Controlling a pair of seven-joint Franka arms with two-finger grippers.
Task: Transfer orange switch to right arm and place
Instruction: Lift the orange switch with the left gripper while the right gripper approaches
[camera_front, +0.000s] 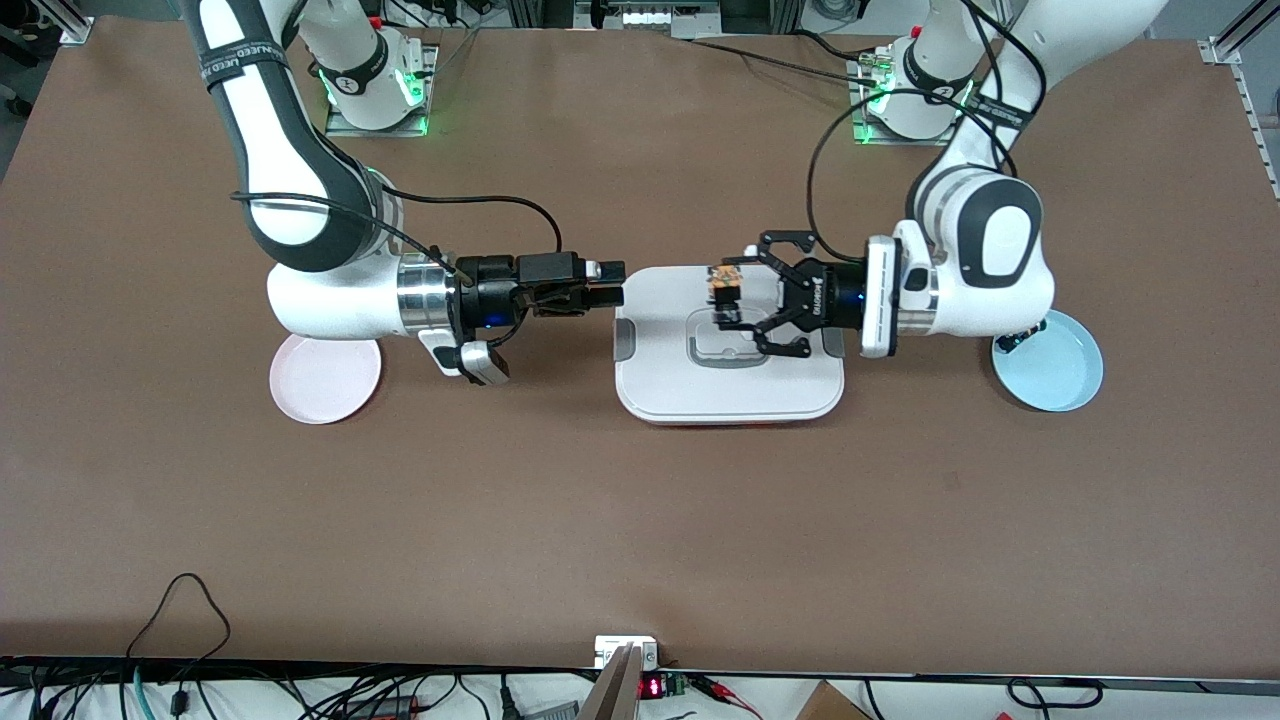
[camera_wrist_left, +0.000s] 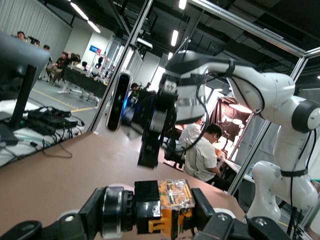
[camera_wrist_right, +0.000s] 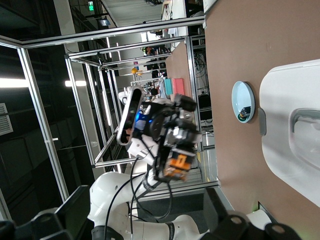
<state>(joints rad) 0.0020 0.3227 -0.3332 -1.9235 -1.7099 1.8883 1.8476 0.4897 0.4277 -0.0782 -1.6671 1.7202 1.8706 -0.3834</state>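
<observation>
Orange switch (camera_front: 724, 283): clamped in the left end effector (camera_front: 733, 297), held in the air over the white tray (camera_front: 650, 385), above the tray's edge away from the front camera.
Left end effector: fingers clenched on the switch, claw lying level and pointing toward the right arm's end of the table; the left wrist view shows the switch's clear-topped orange body (camera_wrist_left: 172, 202) pinched between the pads.
Right end effector (camera_front: 605, 285): slim black fingers spread and empty, lying level, tips at the tray's edge toward the right arm's end, aimed at the switch but still apart from it.
Progress: pick-up looks done and the switch is presented for hand-over; the right arm's grasp, the left's release and the placing are all left.
Likely goal: the pink plate (camera_front: 325, 380), on the table beside the tray toward the right arm's end, partly under that arm.
Blue plate (camera_front: 1050, 375): beside the tray toward the left arm's end, a small dark part (camera_front: 1012, 343) lying in it.
Risk: the switch is held by its ends, so the right fingers have only its middle to close on.
</observation>
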